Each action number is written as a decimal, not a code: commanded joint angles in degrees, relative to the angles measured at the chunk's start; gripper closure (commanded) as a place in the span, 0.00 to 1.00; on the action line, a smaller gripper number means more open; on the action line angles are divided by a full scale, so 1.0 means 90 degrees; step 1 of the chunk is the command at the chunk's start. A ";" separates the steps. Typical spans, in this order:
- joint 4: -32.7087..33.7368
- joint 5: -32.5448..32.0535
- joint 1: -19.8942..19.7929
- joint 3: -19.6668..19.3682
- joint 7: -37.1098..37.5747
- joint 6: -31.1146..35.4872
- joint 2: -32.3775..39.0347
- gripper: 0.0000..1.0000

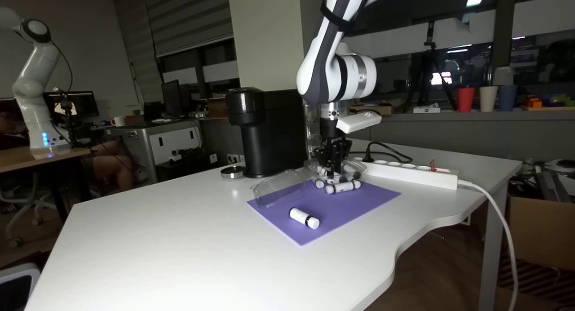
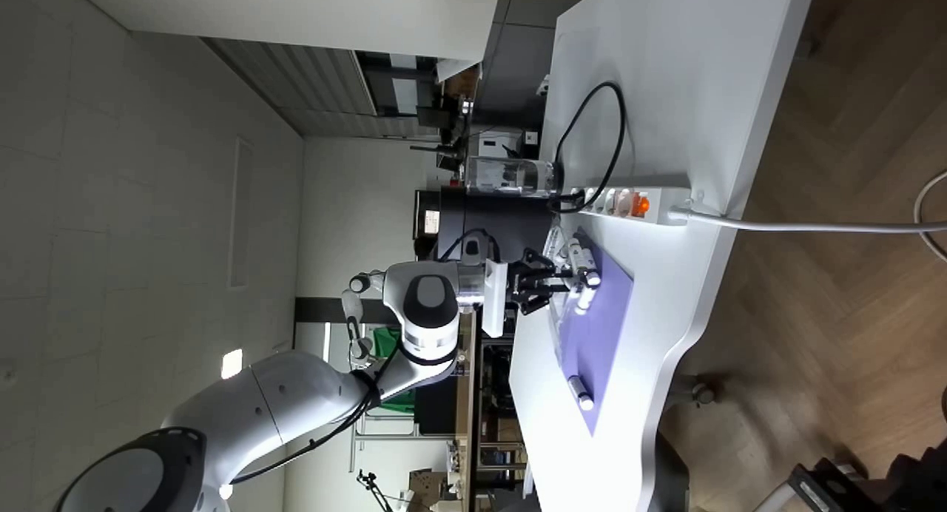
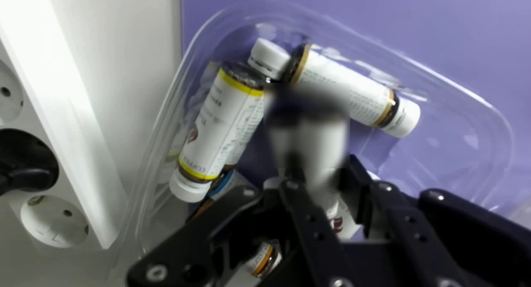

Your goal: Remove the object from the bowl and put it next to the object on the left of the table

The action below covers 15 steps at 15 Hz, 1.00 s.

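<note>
A clear plastic container (image 3: 489,106) holds several white-labelled bottles. One has yellow rings (image 3: 215,125) and one has gold rings (image 3: 344,86). The container also shows in an exterior view (image 1: 364,168), behind a bottle (image 1: 343,186) with a white cap. A single bottle (image 1: 304,218) lies on the purple mat (image 1: 359,203), apart from the container; it also shows in an exterior view (image 2: 581,392). My gripper (image 3: 321,173) points down inside the container. Its fingers are drawn in, with a blurred white bottle filling the gap between them. Blur hides the exact contact.
A white power strip (image 1: 413,176) with a black cord (image 1: 391,145) stands beside the container. A clear lid (image 1: 276,189) sticks out over the mat. A black coffee machine (image 1: 274,131) and a small metal dish (image 1: 232,172) stand behind. The table has a curved edge.
</note>
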 commanded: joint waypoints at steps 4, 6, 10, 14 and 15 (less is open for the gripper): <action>0.0100 0.0126 -0.0258 0.0255 -0.0026 -0.0590 -0.0427 0.93; -0.0147 0.0146 -0.0306 0.0331 -0.0134 -0.0475 -0.0792 0.93; -0.0957 0.0330 -0.0445 0.0582 -0.0555 -0.0330 -0.1628 0.93; -0.2120 0.0880 -0.0653 0.0877 -0.1240 -0.0258 -0.2449 0.93; -0.2453 0.1038 -0.0686 0.0915 -0.1436 -0.0165 -0.2626 0.93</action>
